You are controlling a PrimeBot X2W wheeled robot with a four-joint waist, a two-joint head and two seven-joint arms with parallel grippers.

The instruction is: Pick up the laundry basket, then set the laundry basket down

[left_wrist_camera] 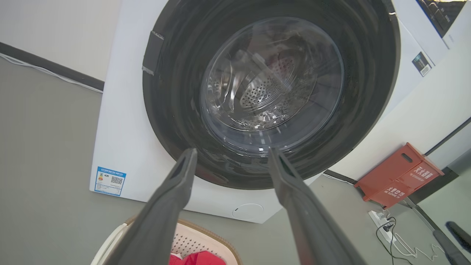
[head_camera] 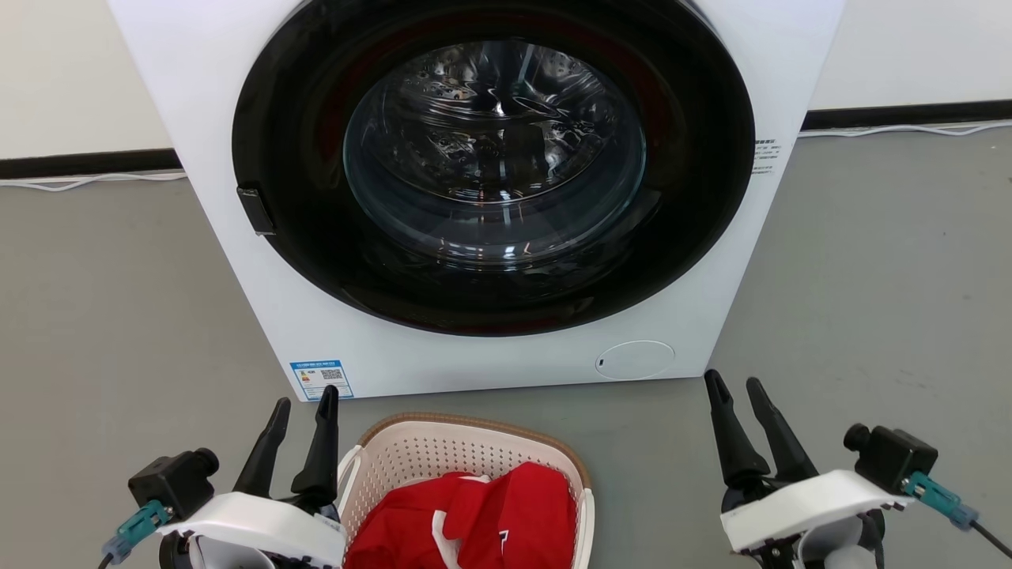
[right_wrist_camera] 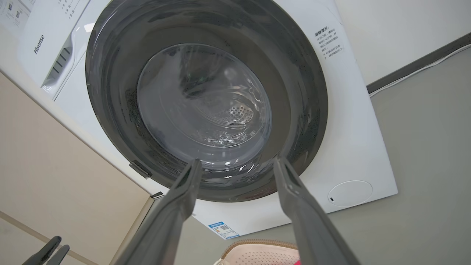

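Observation:
The laundry basket [head_camera: 443,454], cream-white and perforated with a brown rim, sits on the grey floor at the bottom centre of the head view, with a red cloth [head_camera: 482,518] inside. Its rim also shows low in the left wrist view [left_wrist_camera: 209,235] and in the right wrist view [right_wrist_camera: 254,250]. My left gripper [head_camera: 304,399] stands open just left of the basket, close to its white side handle [head_camera: 346,474]. My right gripper [head_camera: 734,382] stands open well to the basket's right. Nothing is between either pair of fingers.
A white front-loading washing machine [head_camera: 490,182] with a closed dark round door stands directly behind the basket. A red box [left_wrist_camera: 399,176] and a power strip with cables [left_wrist_camera: 382,221] lie on the floor by the wall. Grey floor stretches on both sides.

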